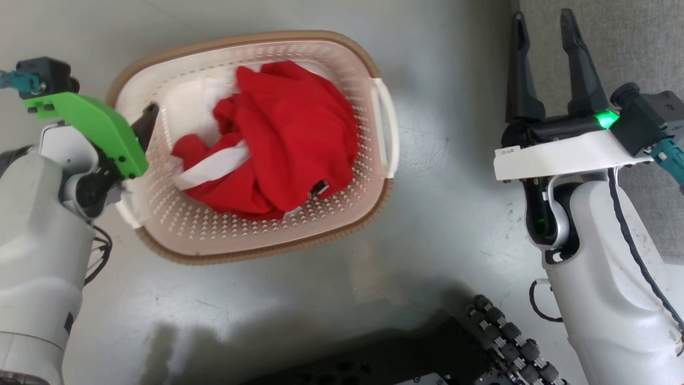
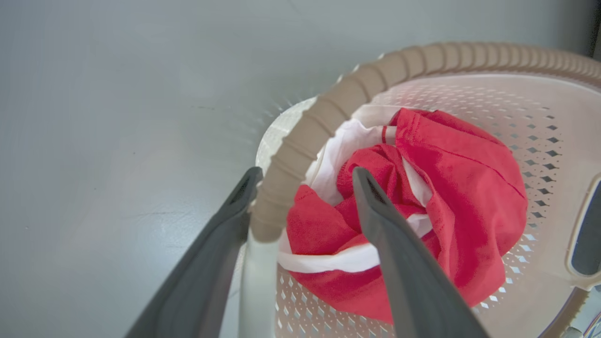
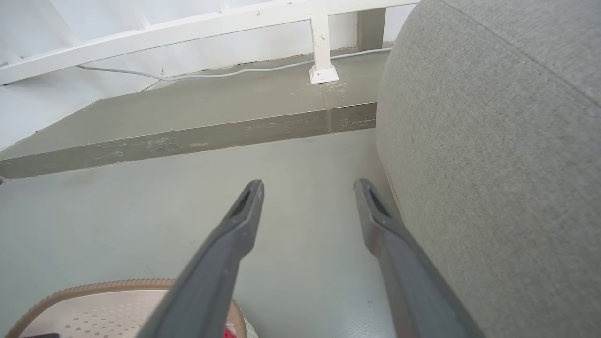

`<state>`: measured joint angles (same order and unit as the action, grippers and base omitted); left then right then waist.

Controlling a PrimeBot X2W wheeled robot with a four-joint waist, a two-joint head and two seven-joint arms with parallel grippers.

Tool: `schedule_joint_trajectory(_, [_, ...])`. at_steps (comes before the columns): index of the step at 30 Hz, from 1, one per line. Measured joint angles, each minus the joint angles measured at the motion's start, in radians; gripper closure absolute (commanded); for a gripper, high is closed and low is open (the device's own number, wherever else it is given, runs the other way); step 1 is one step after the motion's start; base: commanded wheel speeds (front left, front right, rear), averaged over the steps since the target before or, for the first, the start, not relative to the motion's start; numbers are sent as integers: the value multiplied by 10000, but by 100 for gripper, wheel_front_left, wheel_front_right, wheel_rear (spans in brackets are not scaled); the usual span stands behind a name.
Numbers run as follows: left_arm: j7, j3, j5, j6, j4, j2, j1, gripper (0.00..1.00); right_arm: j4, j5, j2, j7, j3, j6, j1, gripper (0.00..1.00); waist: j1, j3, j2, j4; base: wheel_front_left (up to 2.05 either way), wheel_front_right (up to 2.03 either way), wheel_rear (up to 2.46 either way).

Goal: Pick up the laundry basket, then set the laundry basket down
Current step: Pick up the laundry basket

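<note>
The laundry basket [image 1: 342,49] stands on the grey floor, cream with perforated walls and a brown rim [image 2: 422,56]. Red and white clothes [image 1: 288,139] fill it. My left gripper [image 1: 144,124] is at the basket's left side. In the left wrist view the left gripper [image 2: 305,176] is open and straddles the rim just above the white loop handle [image 2: 257,281], with one finger outside the basket and the other inside over the clothes [image 2: 465,188]. My right gripper [image 1: 545,37] is open and holds nothing, well to the right of the basket's other handle [image 1: 386,128]. The right gripper [image 3: 307,188] hangs over bare floor, with the basket's rim [image 3: 94,286] at the lower left.
A grey upholstered sofa [image 3: 493,164] stands close on the right of my right gripper, seen too at the upper right [image 1: 630,48]. Beyond lies a raised floor step [image 3: 188,136] with a white railing post [image 3: 323,70] and a cable. My dark wheeled base [image 1: 401,358] is at the bottom.
</note>
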<state>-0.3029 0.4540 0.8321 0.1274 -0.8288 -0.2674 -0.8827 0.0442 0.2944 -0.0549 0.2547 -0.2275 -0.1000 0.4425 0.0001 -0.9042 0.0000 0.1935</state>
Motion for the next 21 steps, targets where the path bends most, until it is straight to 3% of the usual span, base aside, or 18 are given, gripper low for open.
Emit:
schedule_joint_trajectory(12, [2755, 291, -579, 4, 617, 201, 701, 0, 552, -460, -15, 0, 322, 115, -6, 0, 0, 854, 0, -424, 0, 0, 0])
schedule_joint_trajectory(21, [5221, 380, -1733, -86, 1127, 17, 1365, 0, 846, -616, -153, -2, 675, 205, -285, 0, 0, 2129, 0, -915, 0, 0, 0])
